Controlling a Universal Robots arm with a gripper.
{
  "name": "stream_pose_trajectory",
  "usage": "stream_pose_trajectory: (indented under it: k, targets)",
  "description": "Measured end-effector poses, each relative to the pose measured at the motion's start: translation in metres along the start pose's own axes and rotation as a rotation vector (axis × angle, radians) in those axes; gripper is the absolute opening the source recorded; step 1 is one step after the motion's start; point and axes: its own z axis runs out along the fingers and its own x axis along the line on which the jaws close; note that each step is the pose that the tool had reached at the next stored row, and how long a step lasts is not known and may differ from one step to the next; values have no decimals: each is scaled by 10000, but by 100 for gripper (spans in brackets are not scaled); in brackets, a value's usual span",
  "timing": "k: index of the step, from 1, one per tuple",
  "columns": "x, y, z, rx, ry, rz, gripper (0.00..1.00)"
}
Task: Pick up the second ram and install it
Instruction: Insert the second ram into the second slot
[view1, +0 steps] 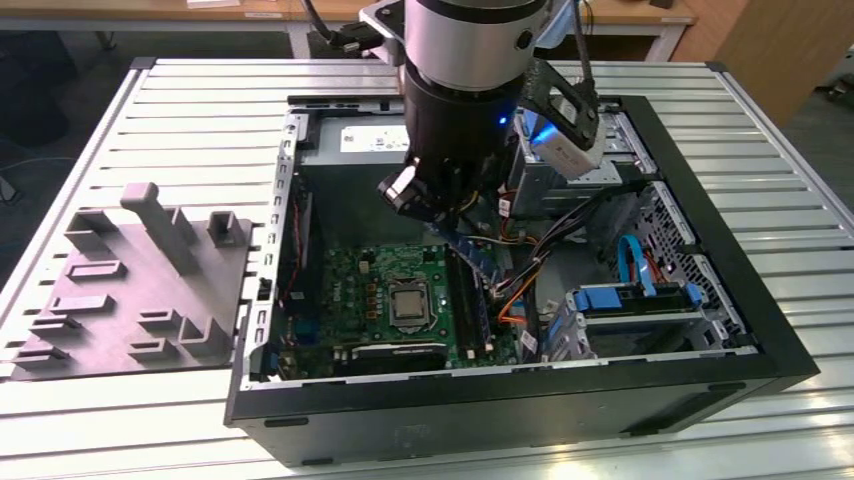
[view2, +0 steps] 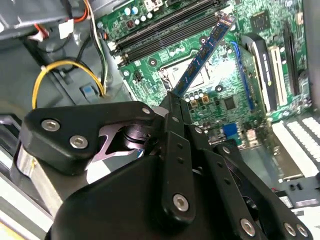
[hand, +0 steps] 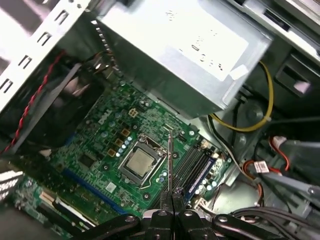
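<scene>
My gripper (view1: 447, 222) hangs inside the open computer case, shut on the second ram (view1: 477, 258), a thin blue stick that slants down from the fingers toward the motherboard (view1: 360, 290). In the second wrist view the second ram (view2: 202, 52) runs out from the gripper (view2: 172, 100), with dark chips along it and its far end above the board beside the black memory slots (view2: 165, 30). The first wrist view shows the second ram (hand: 170, 160) edge-on as a thin line rising from the gripper (hand: 173, 202), between the processor socket (hand: 140, 162) and the memory slots (hand: 192, 167). It hovers above the slots.
The metal power supply (hand: 175, 50) fills the case's far end. Orange, yellow and black cables (view1: 514, 290) lie just right of the slots. A drive cage with blue parts (view1: 634, 300) is at the exterior view's right. A grey parts fixture (view1: 134, 290) sits on the table outside the case.
</scene>
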Motion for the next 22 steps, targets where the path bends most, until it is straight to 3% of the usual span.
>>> stream_pose_trajectory:
  k: [22]
  targets:
    - [1, -2, 25, 232, -259, 3983, 12]
